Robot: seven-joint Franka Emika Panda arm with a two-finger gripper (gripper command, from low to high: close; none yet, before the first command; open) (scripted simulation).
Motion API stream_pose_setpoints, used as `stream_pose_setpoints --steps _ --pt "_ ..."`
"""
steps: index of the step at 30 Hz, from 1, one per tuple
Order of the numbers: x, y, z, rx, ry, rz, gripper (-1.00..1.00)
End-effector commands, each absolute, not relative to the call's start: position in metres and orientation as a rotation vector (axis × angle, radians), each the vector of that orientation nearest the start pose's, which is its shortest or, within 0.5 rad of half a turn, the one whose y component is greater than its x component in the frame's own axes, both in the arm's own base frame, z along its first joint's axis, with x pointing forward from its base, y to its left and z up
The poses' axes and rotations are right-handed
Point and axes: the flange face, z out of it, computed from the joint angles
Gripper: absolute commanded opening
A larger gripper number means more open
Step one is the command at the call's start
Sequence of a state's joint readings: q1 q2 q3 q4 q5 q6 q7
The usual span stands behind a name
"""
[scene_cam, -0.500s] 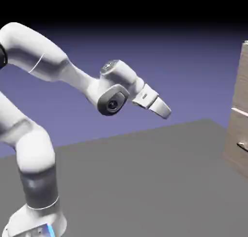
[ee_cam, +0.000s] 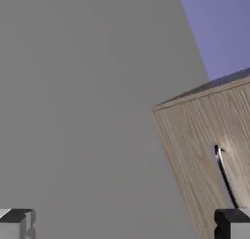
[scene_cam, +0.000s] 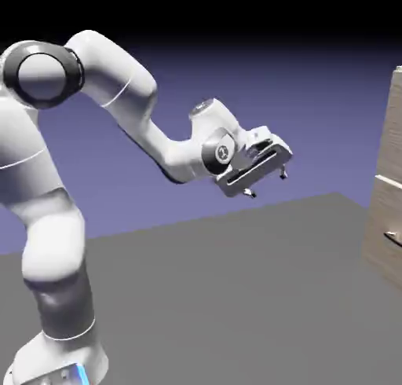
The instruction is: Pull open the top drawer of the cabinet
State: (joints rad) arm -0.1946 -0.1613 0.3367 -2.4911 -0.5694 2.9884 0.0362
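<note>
The tan wood-grain cabinet [scene_cam: 383,254] stands at the exterior view's right edge, cut off by the frame. Its top drawer [scene_cam: 395,124] is the upper front above a pale seam and sits flush. Below it is a front with a small silvery handle [scene_cam: 390,236]. My gripper [scene_cam: 267,184] hangs in the air well left of the cabinet, open, with nothing between its fingers. In the hand view a wood-grain front [ee_cam: 195,145] with a silvery handle [ee_cam: 224,177] shows at the lower right. I cannot tell which drawer it is. The gripper [ee_cam: 124,226] is far from it.
The grey table [scene_cam: 235,297] stretches from the arm's base to the cabinet. The blue-violet backdrop [scene_cam: 314,93] lies behind.
The arm has swung its hand to the right and turned the wrist. Both fingers now show spread apart. The shoulder and elbow links have shifted upward and rightward.
</note>
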Motion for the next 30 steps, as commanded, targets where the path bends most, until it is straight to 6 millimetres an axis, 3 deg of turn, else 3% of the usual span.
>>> stream_pose_setpoints --steps 1,7,15,22,30 --pt "0.488 0.116 0.404 -3.031 -1.174 -1.052 0.0" --pt "0.512 0.153 0.378 -2.767 -1.953 -0.954 0.0" --pt "0.538 0.196 0.353 -2.116 -2.802 -0.863 0.0" --pt "0.559 0.223 0.346 -1.399 -3.33 -0.85 0.0" --pt "0.589 0.234 0.358 -0.542 -3.736 -0.865 0.0"
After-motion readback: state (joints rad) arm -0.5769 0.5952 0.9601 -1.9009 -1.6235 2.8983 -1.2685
